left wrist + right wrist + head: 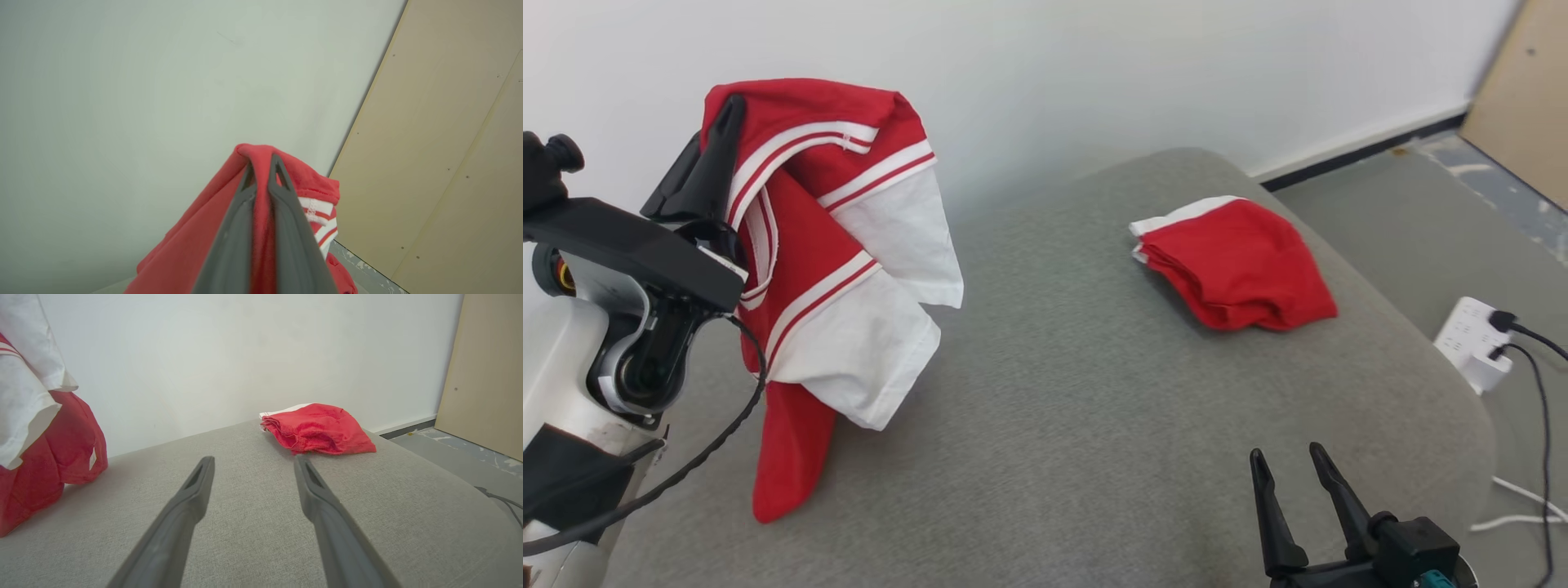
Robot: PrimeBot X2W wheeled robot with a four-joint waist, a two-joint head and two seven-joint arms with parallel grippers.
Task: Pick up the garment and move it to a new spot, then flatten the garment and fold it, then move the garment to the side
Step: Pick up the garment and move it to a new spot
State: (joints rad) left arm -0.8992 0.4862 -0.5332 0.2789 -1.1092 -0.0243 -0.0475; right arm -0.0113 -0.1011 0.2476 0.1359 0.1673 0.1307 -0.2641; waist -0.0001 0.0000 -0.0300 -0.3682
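Near left: left arm's pale wrist housing [596, 351], with a black cable [727, 425] looping off it, close against the hanging cloth.

Left gripper [734, 110] is raised, jaws together and clamped on a small fold of the red-and-white garment [833, 245]. The left wrist view confirms it: red fabric is pinched between the two dark fingers [233, 228], bunched over the tips.

The garment hangs crumpled at the left, with white sleeves and striped trim draped outward. Its lowest red corner appears to touch the grey cushion [1078, 392] at the near left; most of the cloth is in the air.

Right gripper [1286, 457] is at the near right, low over the cushion, jaws wide apart and holding nothing.

A second garment, a folded red piece [1237, 261], lies at the far right of the cushion, well apart from the held one. A white power strip [1470, 339] sits on the floor to the right.

Judged step: carrying the garment to a new spot; flattening not begun.

Risks:
- The grip is on a narrow fold, so the cloth's weight or a quick swing could pull it free.
- The trailing corner may drag on the cushion and twist the garment further, making flattening harder.
- The cable could snag a sleeve.
- Setting it down too far right would overlap the folded piece.
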